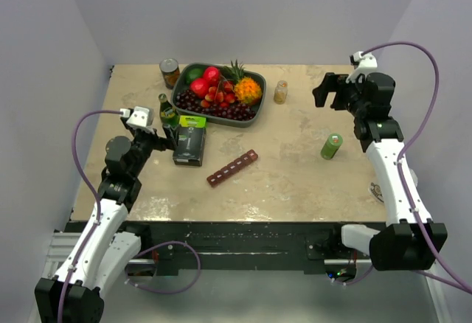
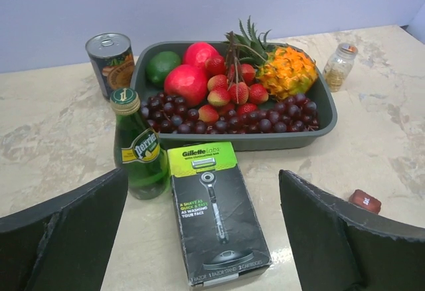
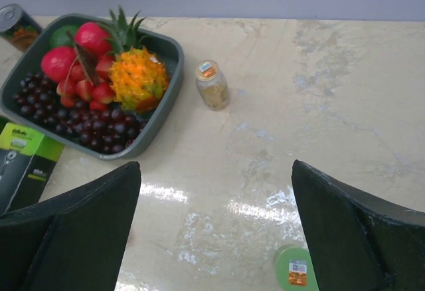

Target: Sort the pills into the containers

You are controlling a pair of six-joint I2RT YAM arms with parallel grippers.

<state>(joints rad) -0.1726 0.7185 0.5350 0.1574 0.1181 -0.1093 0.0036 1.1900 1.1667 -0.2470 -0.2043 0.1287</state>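
The containers are a dark red pill-organiser strip lying diagonally on the table's middle; only one end of the strip shows in the left wrist view. No loose pills show. A small glass jar with yellowish-brown contents stands right of the fruit tray. A green capped bottle stands further right. My left gripper hovers open over the razor box, left of the strip. My right gripper is raised and open near the back right, holding nothing.
A dark tray of fruit sits at the back. Around it are a tin can, a green Perrier bottle and a black-and-green Gillette box.
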